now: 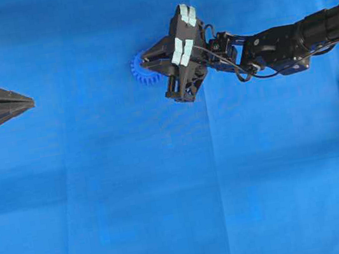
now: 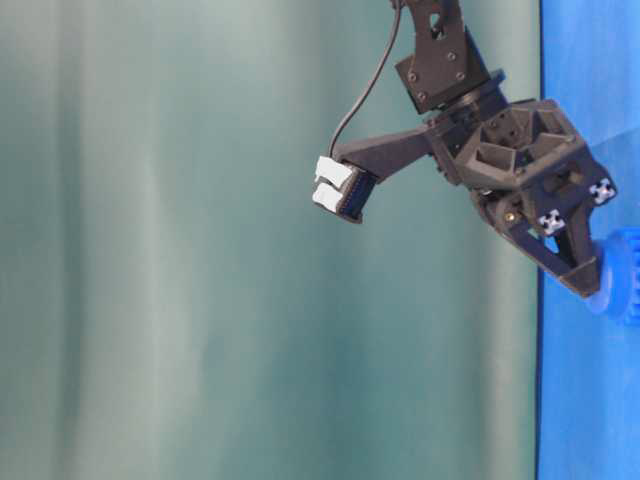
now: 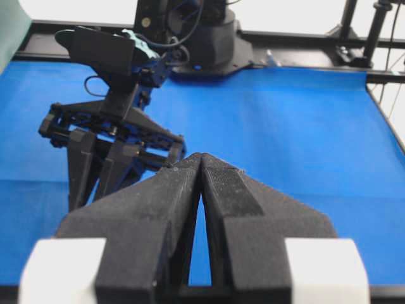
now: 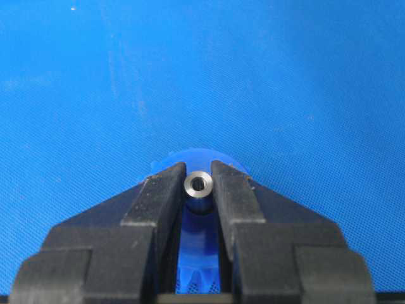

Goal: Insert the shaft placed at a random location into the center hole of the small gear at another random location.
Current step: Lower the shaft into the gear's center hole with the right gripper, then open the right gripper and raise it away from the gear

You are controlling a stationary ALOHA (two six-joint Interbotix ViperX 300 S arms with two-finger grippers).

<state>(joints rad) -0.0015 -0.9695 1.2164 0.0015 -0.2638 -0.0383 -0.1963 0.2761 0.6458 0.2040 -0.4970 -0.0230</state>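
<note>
Blue mat over the table, faint fold creases, small gear resting on it

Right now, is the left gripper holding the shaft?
No: in the right wrist view the shaft sits clamped in the right gripper over the small gear, while the left gripper is shut on nothing.

Creased blue mat, grey-green backdrop, black frame rail

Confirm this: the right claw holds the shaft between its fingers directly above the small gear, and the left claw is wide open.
One error: the left claw is shut, fingertips meeting, as the left wrist view shows. The right claw does hold the shaft above the small gear.
</note>
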